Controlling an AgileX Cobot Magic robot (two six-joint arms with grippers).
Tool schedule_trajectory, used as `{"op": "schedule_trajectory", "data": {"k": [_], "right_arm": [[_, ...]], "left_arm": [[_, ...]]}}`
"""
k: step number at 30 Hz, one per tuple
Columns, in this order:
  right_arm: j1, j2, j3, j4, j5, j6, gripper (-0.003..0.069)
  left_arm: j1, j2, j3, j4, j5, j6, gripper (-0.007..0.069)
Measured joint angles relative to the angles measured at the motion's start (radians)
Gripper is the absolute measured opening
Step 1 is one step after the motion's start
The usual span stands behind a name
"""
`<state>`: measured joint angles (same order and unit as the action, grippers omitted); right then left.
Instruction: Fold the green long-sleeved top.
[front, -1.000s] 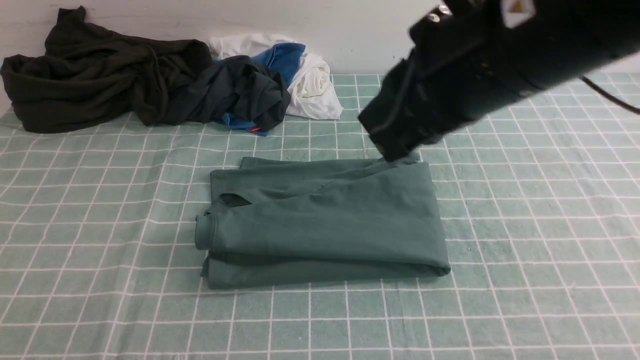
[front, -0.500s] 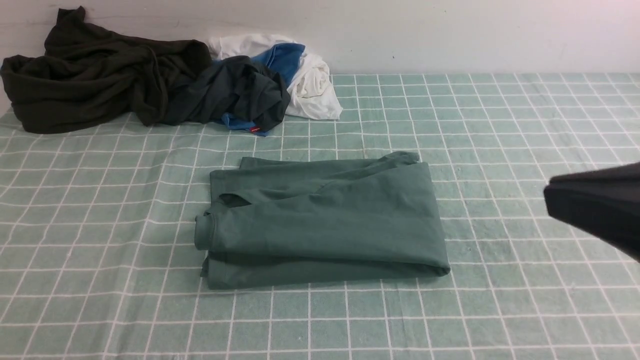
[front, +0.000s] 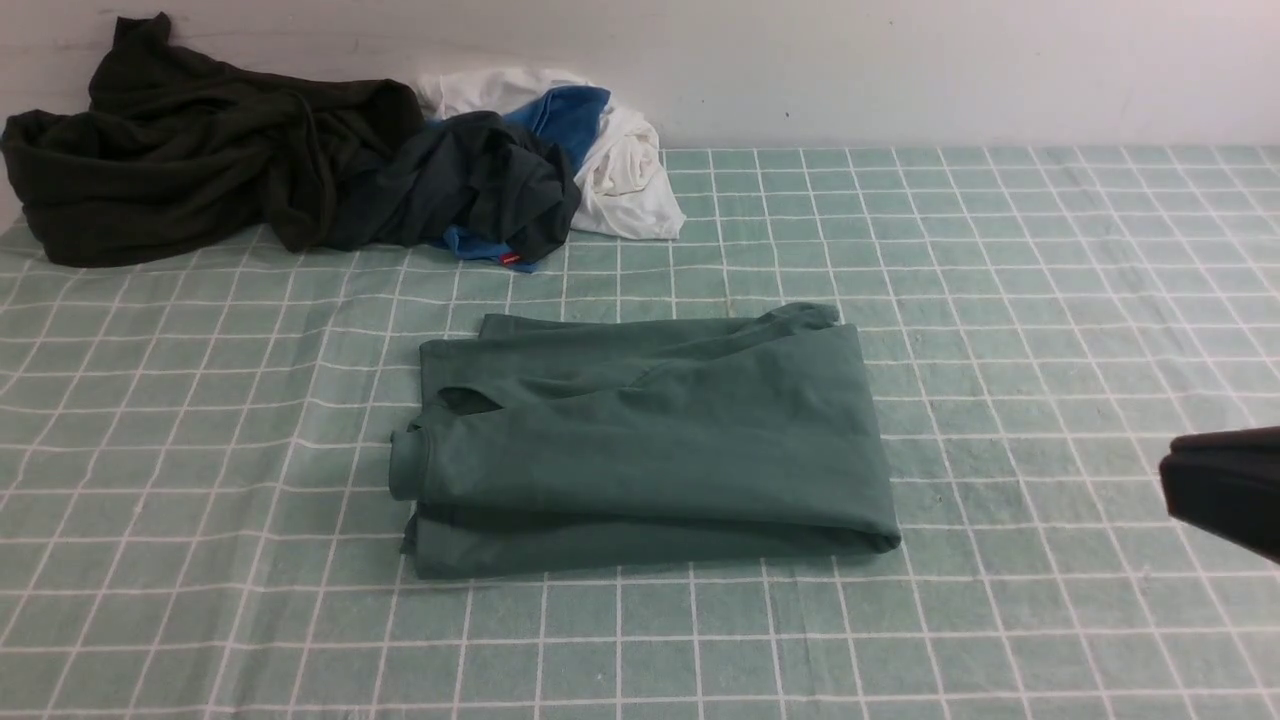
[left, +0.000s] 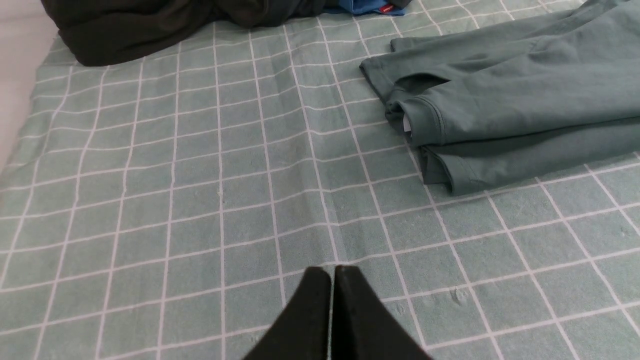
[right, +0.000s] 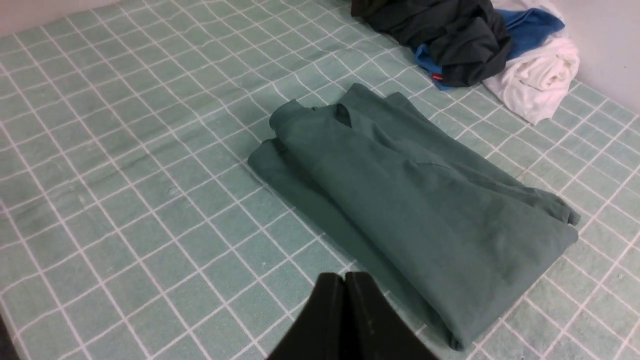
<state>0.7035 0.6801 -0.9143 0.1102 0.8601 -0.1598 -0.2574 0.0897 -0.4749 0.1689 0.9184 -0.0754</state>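
On the checked cloth (front: 200, 420), centre: green top (front: 650, 450) lies folded in a compact rectangle | left gripper (left: 332, 274) closed, empty | right gripper (right: 344, 280) closed, empty, beside the top | judgement: fold looks finished; keep clear, don't snag edges.

The green top (front: 650, 440) is soft, matt knit cloth with a ribbed collar band. Under it the tablecloth (front: 200, 500) is matt woven cloth — faintly nubbly, creased beside the collar. Beyond the top, the dark garment (front: 190, 150) looks thick and dull, the white cloth (front: 630, 170) smooth. Both grippers — left gripper (left: 332, 280), right gripper (right: 345, 285) — are matt black, plastic-looking.
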Motion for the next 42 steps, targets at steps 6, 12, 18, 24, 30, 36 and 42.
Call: {"op": "schedule_trajectory", "data": {"k": [6,12,18,24,30,36,42], "right_arm": [[-0.029,-0.038,0.148,-0.051,-0.295,0.052,-0.0014],[-0.237,-0.209,0.445,-0.11,-0.557,0.241,-0.0014],[-0.51,-0.449,0.719,-0.166,-0.603,0.396,-0.0014],[-0.734,-0.665,0.92,-0.202,-0.601,0.434,-0.0014],[-0.795,-0.691,0.941,-0.206,-0.568,0.432,-0.0014],[-0.795,-0.691,0.94,-0.206,-0.517,0.422,-0.0014],[-0.795,-0.691,0.94,-0.206,-0.517,0.421,-0.0014]], "left_arm": [[0.0,0.0,0.0,0.0,-0.001,0.0,-0.0003],[0.0,0.0,0.0,0.001,-0.001,-0.001,-0.0003],[0.0,0.0,0.001,0.001,-0.001,-0.001,-0.0003],[0.0,0.0,0.001,0.001,-0.001,-0.002,-0.0003],[0.0,-0.002,0.001,0.003,-0.002,-0.002,-0.0003],[0.0,-0.002,0.001,0.003,-0.002,-0.002,-0.0003],[0.0,-0.002,0.002,0.003,-0.002,-0.002,-0.0003]]}}
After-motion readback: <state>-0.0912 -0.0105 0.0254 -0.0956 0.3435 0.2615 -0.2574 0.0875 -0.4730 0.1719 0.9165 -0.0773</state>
